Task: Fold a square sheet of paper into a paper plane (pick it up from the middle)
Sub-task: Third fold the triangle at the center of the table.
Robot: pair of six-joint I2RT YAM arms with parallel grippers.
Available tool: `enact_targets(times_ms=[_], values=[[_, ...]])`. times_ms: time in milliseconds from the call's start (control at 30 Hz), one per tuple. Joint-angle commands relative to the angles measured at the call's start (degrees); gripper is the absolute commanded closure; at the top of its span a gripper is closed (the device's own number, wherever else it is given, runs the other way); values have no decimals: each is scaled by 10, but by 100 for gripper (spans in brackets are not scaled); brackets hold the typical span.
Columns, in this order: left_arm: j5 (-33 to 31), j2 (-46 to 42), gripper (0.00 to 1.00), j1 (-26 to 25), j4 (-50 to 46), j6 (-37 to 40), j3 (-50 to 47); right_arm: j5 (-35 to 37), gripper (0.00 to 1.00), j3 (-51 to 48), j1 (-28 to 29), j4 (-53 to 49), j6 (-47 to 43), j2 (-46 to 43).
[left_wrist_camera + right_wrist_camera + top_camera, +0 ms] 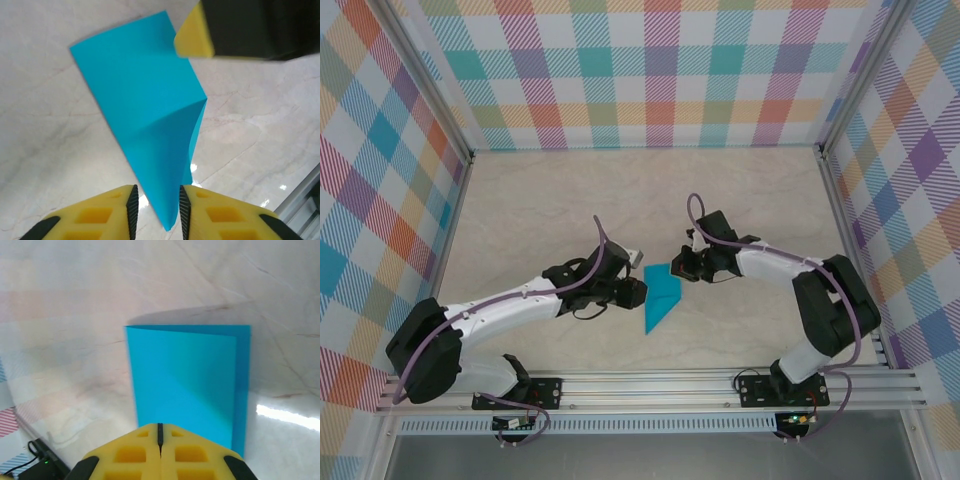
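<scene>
Marble table [570,200], plaid walls [650,70]; right gripper [160,429] over paper [660,298]

Marble tabletop [570,190], plaid walls [650,70]

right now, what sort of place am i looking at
Probably a robot test cell in a lab: plaid panels wall in a marble-look tabletop, and a left arm and right arm are bolted to an aluminium rail at its near edge.

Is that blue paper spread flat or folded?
Folded. The blue paper lies doubled, one layer's edge peeking past the other, and tapers to a point.
</scene>
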Motion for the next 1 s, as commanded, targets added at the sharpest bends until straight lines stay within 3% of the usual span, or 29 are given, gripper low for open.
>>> enact_targets(times_ms=[0, 367, 767, 967], values=[[13, 2, 74, -24, 27, -38, -15, -1, 95, -11, 4, -20, 4, -40], [-7, 51, 83, -80, 52, -62, -11, -66, 96, -149, 26, 31, 46, -182], [-78, 27, 87, -87, 40, -102, -23, -54, 97, -138, 108, 103, 82, -110], [-83, 7, 87, -92, 46, -118, -42, -37, 97, -125, 113, 129, 96, -64]])
